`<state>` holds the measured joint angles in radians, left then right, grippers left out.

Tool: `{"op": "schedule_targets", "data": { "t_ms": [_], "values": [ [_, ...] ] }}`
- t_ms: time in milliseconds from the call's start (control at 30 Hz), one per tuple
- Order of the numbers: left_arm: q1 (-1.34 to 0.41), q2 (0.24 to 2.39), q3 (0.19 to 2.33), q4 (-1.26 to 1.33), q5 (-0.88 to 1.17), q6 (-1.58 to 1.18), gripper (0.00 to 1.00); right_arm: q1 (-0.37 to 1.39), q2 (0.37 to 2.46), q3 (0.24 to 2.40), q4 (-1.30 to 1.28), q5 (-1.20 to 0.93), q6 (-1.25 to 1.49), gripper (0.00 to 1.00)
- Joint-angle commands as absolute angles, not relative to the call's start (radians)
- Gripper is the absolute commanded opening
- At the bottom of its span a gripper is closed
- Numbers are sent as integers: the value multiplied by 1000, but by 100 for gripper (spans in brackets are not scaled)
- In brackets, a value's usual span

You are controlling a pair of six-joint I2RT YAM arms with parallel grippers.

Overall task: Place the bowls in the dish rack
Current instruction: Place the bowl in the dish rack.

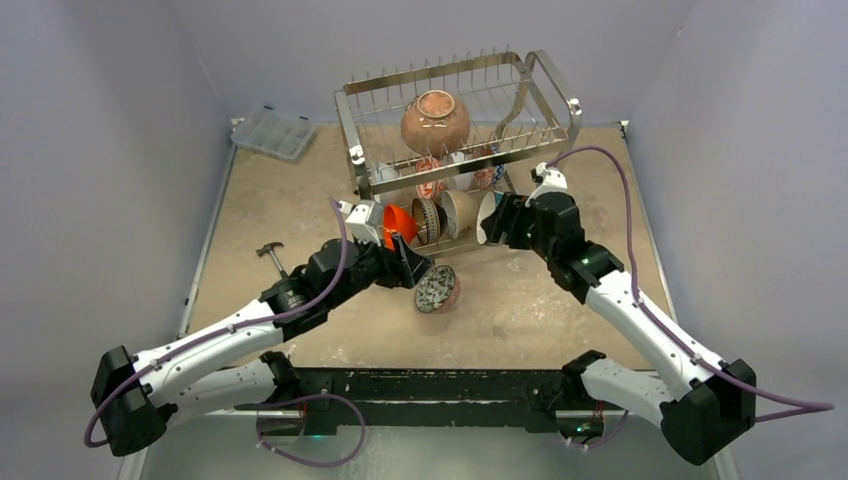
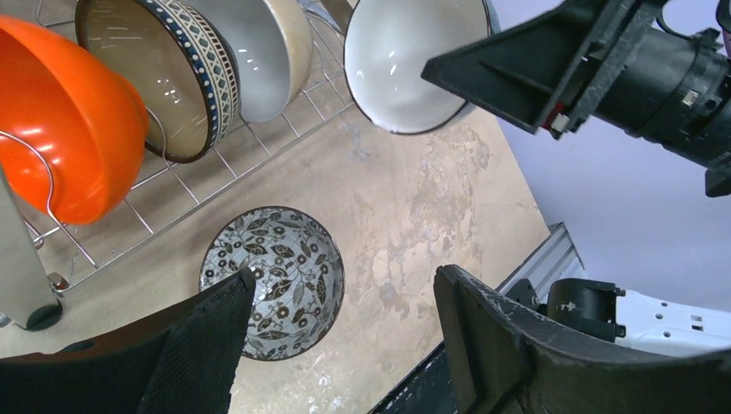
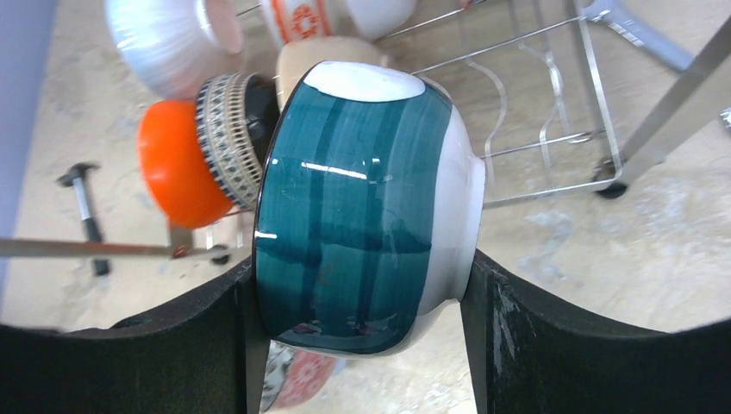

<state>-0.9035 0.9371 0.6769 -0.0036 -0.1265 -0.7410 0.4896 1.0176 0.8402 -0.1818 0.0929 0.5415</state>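
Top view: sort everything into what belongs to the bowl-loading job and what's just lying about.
Job: dish rack, brown bowl, orange bowl, teal bowl, floral bowl.
Lying about: hammer, clear compartment box.

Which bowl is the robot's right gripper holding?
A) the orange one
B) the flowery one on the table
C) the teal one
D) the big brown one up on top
C: in the right wrist view the teal bowl is clamped between the two fingers of the right gripper, while the orange bowl sits apart, behind it.
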Motion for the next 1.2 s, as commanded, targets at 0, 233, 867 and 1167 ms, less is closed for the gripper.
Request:
{"op": "schedule_targets", "data": {
  "t_ms": [0, 233, 867, 1167],
  "values": [
    [-898, 907, 682, -30, -107, -739, 75, 485, 1049, 897, -28, 256, 443, 0],
    [-899, 883, 657, -30, -105, -739, 75, 485, 1092, 836, 142, 321, 423, 0],
    [-899, 741, 580, -63, -202, -765, 75, 485, 1324, 801, 387, 456, 198, 0],
    [-899, 732, 579, -79, -205, -761, 75, 486, 1345, 799, 357, 389, 143, 0]
  ]
}}
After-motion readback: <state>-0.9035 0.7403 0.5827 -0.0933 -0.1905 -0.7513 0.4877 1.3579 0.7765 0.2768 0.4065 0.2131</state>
